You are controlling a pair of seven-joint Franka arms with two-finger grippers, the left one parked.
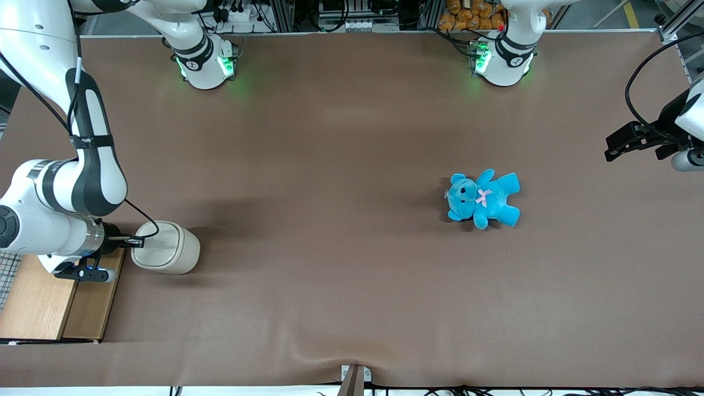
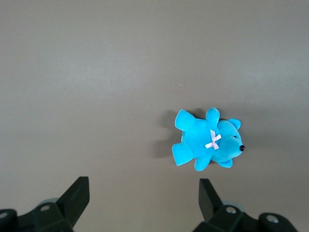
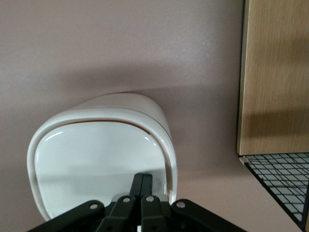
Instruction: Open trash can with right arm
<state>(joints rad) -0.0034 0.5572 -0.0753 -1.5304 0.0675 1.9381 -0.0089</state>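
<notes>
Little is done so far: the trash can (image 1: 166,247) sits near the bench's working-arm edge, lid still down (seam barely showing), the hand (image 1: 133,241) pinched closed, fingertips over its lid.

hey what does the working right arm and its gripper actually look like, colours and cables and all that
The right arm is a bulky white jointed arm with black bands, a silver wrist ring and a thin black cable looping along it. Its gripper, at the trash can lid edge, is black with slim black fingers pressed together, and a small blue light glows on its body.
</notes>
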